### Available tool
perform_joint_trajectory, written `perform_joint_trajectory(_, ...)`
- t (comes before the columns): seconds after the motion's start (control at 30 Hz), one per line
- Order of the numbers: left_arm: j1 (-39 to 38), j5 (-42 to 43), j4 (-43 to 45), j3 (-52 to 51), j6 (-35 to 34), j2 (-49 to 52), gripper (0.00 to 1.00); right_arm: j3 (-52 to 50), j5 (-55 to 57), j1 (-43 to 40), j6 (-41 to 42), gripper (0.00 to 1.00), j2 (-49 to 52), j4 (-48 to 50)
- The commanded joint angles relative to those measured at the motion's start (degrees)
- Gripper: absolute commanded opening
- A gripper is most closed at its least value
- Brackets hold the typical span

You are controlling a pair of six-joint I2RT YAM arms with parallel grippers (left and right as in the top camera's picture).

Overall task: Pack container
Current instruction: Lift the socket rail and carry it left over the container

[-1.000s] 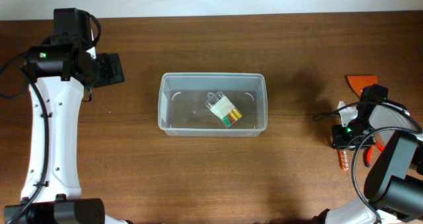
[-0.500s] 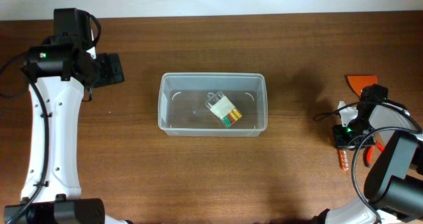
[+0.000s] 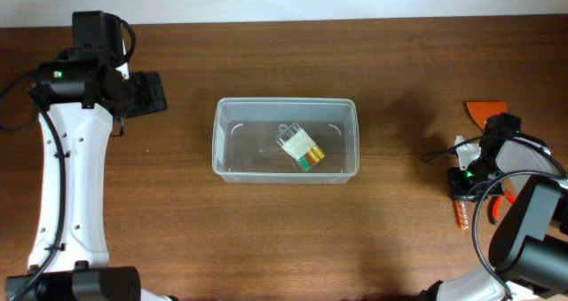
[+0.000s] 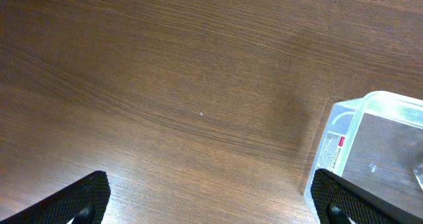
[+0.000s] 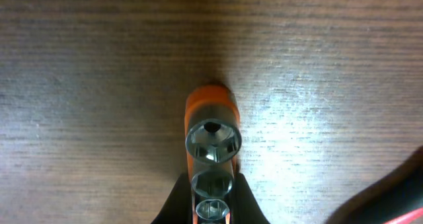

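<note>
Clear plastic, thin-walled and rimmed, the container (image 3: pixel 216 139) sits in the middle of the wooden table (image 3: pixel 266 248), its long side running left to right. A small case (image 3: pixel 300 147) of coloured bits lies askew on its floor. I'd judge the container light and a little springy, since the walls would likely bow under a hard pinch. It also looks smooth enough to slip. The best hold would be over the rim at a short end, one finger inside and one outside, near a corner where the plastic is stiffest. For packing it hardly needs lifting, but a knock could skate it across the wood, so things are better lowered in than dropped.

Well apart from it, near the right edge of the table, the right gripper (image 5: pixel 211 209) has its jaws closed tight on a socket rail (image 5: pixel 210 100) — an orange strip carrying steel sockets. The wrist view shows it end-on, with a finger against each side. It looks like dense metal gripped towards one end, so it may droop when raised.

The left gripper (image 3: pixel 149 94) hangs over bare wood to the left of the container, jaws spread wide and holding nothing. A corner of the container shows at the right of its wrist view.
</note>
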Motion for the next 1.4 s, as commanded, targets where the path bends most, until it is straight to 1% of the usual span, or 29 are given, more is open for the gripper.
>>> perform_joint_trajectory(0.0,0.2,-0.8,0.1,0.8,0.3,-0.5,0.99,3.4,0.9,0.4,0.1,0.04,0.9,-1.7)
perform_joint_trajectory(0.2,0.2,-0.8,0.1,0.9,0.3,-0.5,0.99,12.3,0.8,0.7,0.1,0.04,0.9,-9.2)
perform_joint_trajectory(0.37,0.2,-0.8,0.1,0.9,0.3,-0.5,0.99,23.1,-0.2,2.8,0.1,0.04,0.9,-15.9)
perform_joint_trajectory(0.5,0.2,-0.8,0.1,0.8,0.3,-0.5,0.99,33.0,-0.8,7.8,-0.4,0.04,0.9,-20.2)
perform_joint_trajectory(0.67,0.2,-0.8,0.1,0.9,0.3,-0.5,0.99,43.3,-0.6,17.1,-5.4,0.04,0.9,-23.2)
perform_joint_trajectory(0.83,0.2,-0.8,0.1,0.8,0.3,-0.5,0.99,50.3,-0.6,28.2,-11.9,0.04,0.9,-22.7)
perform_joint_trajectory(1.03,0.2,-0.8,0.1,0.9,0.3,-0.5,0.99,50.8,-0.6,38.9,-20.3,0.04,1.1,-18.4)
perform_joint_trajectory(1.17,0.2,-0.8,0.1,0.9,0.3,-0.5,0.99,50.8,-0.6,44.3,-20.9,0.04,1.9,-14.4)
perform_joint_trajectory(1.37,0.2,-0.8,0.1,0.9,0.3,-0.5,0.99,50.8,-0.8,49.4,-20.9,0.04,3.9,-8.5)
